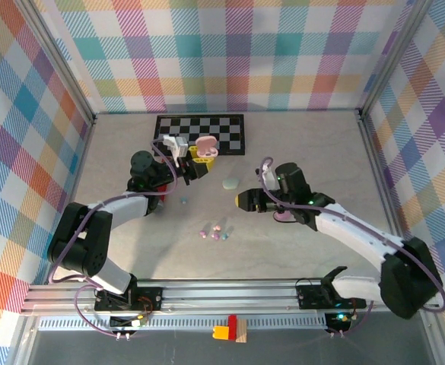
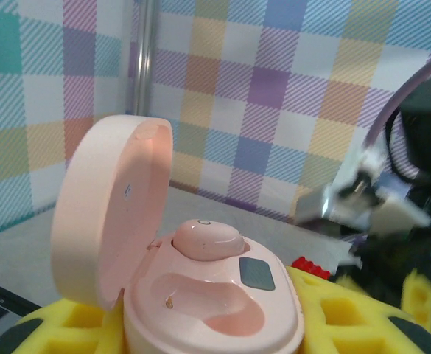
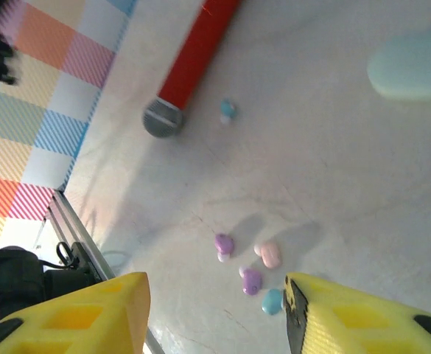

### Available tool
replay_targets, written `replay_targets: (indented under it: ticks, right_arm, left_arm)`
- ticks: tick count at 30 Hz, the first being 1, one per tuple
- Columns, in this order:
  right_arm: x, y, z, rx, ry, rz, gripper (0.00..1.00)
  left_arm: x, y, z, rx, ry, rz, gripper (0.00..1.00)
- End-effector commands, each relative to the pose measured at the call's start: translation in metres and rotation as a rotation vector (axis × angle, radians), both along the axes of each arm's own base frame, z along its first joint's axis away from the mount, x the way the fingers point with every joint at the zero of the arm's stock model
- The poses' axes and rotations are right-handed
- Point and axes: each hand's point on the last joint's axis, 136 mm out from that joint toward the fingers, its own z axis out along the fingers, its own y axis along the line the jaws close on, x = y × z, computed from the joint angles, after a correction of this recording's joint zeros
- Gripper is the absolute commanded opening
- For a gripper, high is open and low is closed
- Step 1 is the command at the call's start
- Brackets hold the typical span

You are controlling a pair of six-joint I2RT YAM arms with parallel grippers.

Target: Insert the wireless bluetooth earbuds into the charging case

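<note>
While the left gripper clamps the pink case, the right gripper gapes near earbuds

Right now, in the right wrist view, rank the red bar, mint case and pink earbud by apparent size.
1. red bar and mint case: similar, both cut off by the frame, so unranked.
2. pink earbud: clearly smallest.

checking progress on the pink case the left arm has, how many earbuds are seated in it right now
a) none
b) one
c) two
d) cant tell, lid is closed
b: in the left wrist view the pink case stands open, with one pink earbud seated in the far slot and the near slot empty.
</note>
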Motion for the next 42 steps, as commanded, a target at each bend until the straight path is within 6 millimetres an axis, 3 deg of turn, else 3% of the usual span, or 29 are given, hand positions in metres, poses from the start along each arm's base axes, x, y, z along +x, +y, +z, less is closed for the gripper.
replay_targets:
  ticks: [1,6,14,24,42]
  right_arm:
    - [-0.005,0.016,-0.02,0.029,0.167,-0.012,0.51]
    - [-0.021,0.04,-0.059,-0.046,0.368,0.067,0.5]
    - [-0.041,0.068,-0.093,-0.095,0.541,0.146,0.41]
    - [-0.053,0.074,-0.118,-0.139,0.642,0.16,0.4]
    - [-0.03,0.078,-0.134,-0.225,0.6,0.113,0.4]
  left_arm:
    - [-0.009,0.006,0.029,-0.043,-0.095,0.003,0.37]
    - [-0.012,0.009,0.031,-0.03,-0.1,0.017,0.37]
    - [-0.016,0.01,0.028,-0.011,-0.095,0.022,0.37]
    - [-0.017,0.011,0.024,0.025,-0.093,0.034,0.37]
    - [-0.019,0.01,0.025,0.024,-0.092,0.024,0.38]
